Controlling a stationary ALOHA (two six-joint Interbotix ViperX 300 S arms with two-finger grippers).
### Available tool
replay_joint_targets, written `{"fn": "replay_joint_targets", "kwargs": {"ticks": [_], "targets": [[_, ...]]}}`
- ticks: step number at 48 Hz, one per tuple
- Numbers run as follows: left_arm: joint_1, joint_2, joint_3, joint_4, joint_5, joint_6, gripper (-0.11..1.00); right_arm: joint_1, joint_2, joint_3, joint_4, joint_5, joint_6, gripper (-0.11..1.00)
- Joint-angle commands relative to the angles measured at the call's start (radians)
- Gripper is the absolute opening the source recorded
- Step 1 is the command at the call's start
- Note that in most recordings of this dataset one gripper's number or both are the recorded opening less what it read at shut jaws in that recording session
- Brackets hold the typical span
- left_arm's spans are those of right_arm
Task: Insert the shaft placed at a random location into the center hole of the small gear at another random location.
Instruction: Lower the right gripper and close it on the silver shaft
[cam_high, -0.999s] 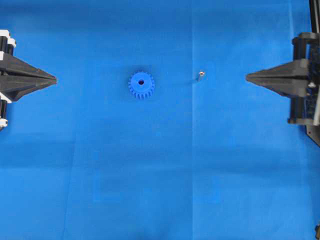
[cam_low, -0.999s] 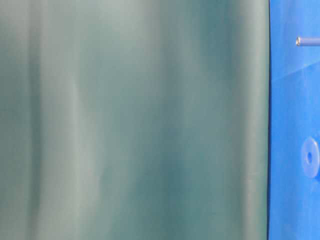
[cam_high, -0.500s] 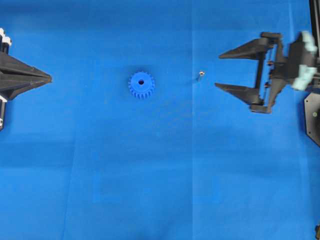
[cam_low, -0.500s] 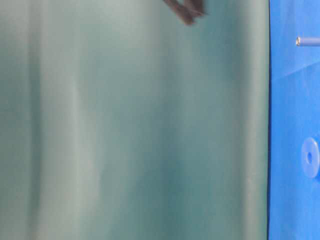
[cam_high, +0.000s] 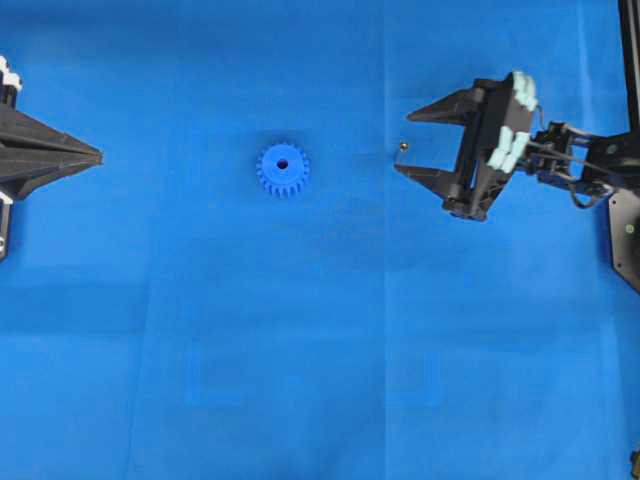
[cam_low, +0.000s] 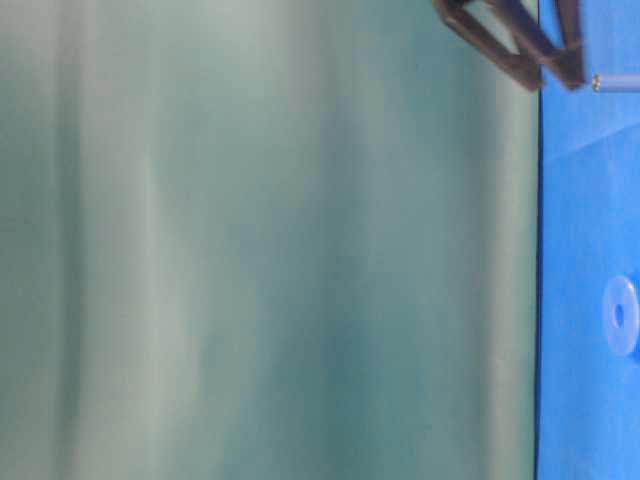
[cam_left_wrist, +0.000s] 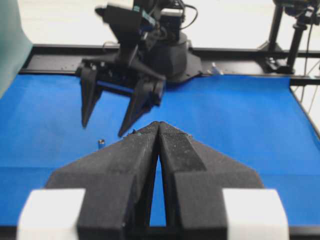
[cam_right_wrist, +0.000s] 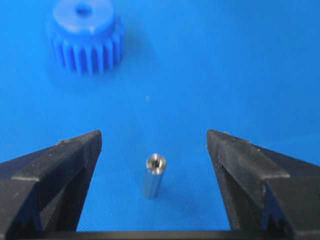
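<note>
Closest to the right arm, the right claw (cam_right_wrist: 154, 145) is spread wide, grasping nothing, its two black fingers (cam_right_wrist: 60, 165) standing on either side of the pin (cam_right_wrist: 154, 176). The pin stands upright on the blue mat (cam_right_wrist: 210, 75), a small silvery cylinder with a hollow top, in the gap between the fingers and touching neither of them. From overhead the pin (cam_high: 403, 147) shows as a shiny dot just off the fingertips of the right claw (cam_high: 402, 142), which reaches in from the right side of the mat.

Further on from the pin, well apart from it, the blue gear (cam_high: 283, 168) lies flat on the mat with its teeth all round. Its centre hole (cam_high: 282, 164) faces up and looks dark. In the right wrist view the gear (cam_right_wrist: 85, 42) sits beyond the pin, up and to the left.

Farthest off, at the left edge of the mat, the left claw (cam_high: 100, 156) is clenched, its fingers pressed together to a point with nothing between them. It points toward the gear but stays well apart from it.
</note>
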Motion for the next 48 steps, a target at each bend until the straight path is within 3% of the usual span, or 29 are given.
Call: {"fn": "replay_joint_targets", "kwargs": {"ticks": [1,13,18,23,35,48], "targets": [[0.009,0.000,-0.006,0.002,-0.003,0.002,0.00,-0.002,0.032,-0.025,0.003,-0.018,0.002,0.73],[0.031,-0.003,0.000,0.003,0.011,0.000,0.00,-0.002,0.095,-0.038,0.009,-0.018,0.009,0.72],[0.031,-0.003,0.002,0.002,0.015,0.000,0.00,0.000,0.095,-0.034,0.008,-0.018,0.011,0.67],[0.031,-0.003,0.003,0.002,0.015,0.000,0.00,-0.002,0.095,-0.034,0.008,-0.015,0.011,0.55],[0.031,-0.003,0.005,0.002,0.017,0.000,0.00,-0.002,0.095,-0.032,0.008,-0.020,0.011,0.05],[0.031,-0.003,0.005,0.002,0.021,0.000,0.00,-0.002,0.086,-0.041,0.008,0.005,0.015,0.03]]}}
